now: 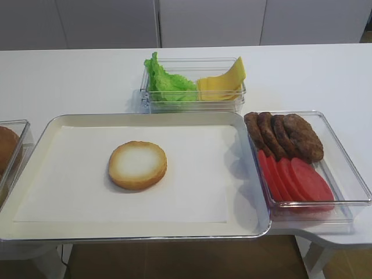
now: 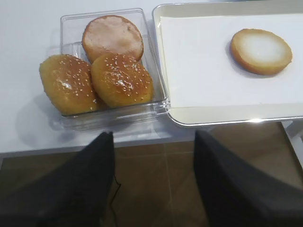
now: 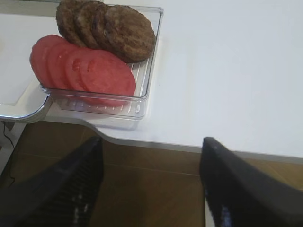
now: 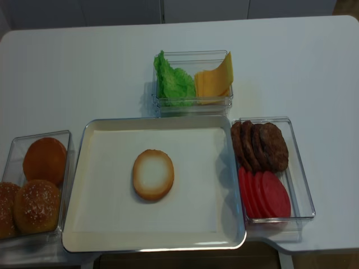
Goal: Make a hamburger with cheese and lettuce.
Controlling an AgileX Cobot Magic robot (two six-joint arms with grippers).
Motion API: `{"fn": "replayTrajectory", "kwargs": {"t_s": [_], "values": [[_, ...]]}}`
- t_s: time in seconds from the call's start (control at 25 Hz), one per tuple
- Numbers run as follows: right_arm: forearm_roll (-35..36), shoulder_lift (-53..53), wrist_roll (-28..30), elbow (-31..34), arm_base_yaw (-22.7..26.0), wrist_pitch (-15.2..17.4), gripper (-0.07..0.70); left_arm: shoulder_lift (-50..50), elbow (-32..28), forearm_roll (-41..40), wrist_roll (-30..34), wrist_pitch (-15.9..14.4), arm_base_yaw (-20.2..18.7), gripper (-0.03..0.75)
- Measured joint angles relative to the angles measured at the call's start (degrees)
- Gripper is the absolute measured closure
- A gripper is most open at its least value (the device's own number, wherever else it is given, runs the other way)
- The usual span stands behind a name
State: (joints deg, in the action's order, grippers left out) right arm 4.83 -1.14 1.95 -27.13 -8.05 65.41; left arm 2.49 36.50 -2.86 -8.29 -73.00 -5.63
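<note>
The hamburger is only a bun half point(image 1: 137, 164), cut face up, on the white paper of the metal tray point(image 1: 145, 119); it also shows in the left wrist view point(image 2: 261, 50) and the second high view point(image 4: 153, 174). Green lettuce point(image 1: 165, 81) and yellow cheese slices point(image 1: 224, 81) share a clear box behind the tray, also seen from above, lettuce point(image 4: 173, 84) and cheese point(image 4: 213, 81). My left gripper point(image 2: 154, 179) is open and empty, out past the table's front edge near the bun box. My right gripper point(image 3: 151, 182) is open and empty, out past the front edge near the patty box.
A clear box point(image 1: 343, 168) right of the tray holds brown patties point(image 1: 285, 135) and red tomato slices point(image 1: 293, 177). A clear box point(image 2: 66, 21) left of the tray holds sesame bun tops point(image 2: 120, 78) and a bun half. Brown floor lies under both grippers.
</note>
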Motion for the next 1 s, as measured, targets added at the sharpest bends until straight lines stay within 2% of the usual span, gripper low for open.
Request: {"fn": "replayTrajectory", "kwargs": {"t_s": [0.12,0.4,0.72,1.0], "values": [[0.0,0.0,0.0,0.0,0.0,0.0,0.153,-3.1,-0.93,0.0,0.11,-0.33,0.0,0.318],[0.0,0.0,-0.12,0.0,0.0,0.0,0.153,-3.4,-1.43,0.0,0.9,-0.46,0.0,0.318],[0.0,0.0,-0.12,0.0,0.0,0.0,0.153,-3.49,-5.99,1.59,1.03,-0.46,0.0,0.318],[0.0,0.0,-0.12,0.0,0.0,0.0,0.153,-3.49,-6.25,2.19,1.26,1.33,0.0,0.318]]}}
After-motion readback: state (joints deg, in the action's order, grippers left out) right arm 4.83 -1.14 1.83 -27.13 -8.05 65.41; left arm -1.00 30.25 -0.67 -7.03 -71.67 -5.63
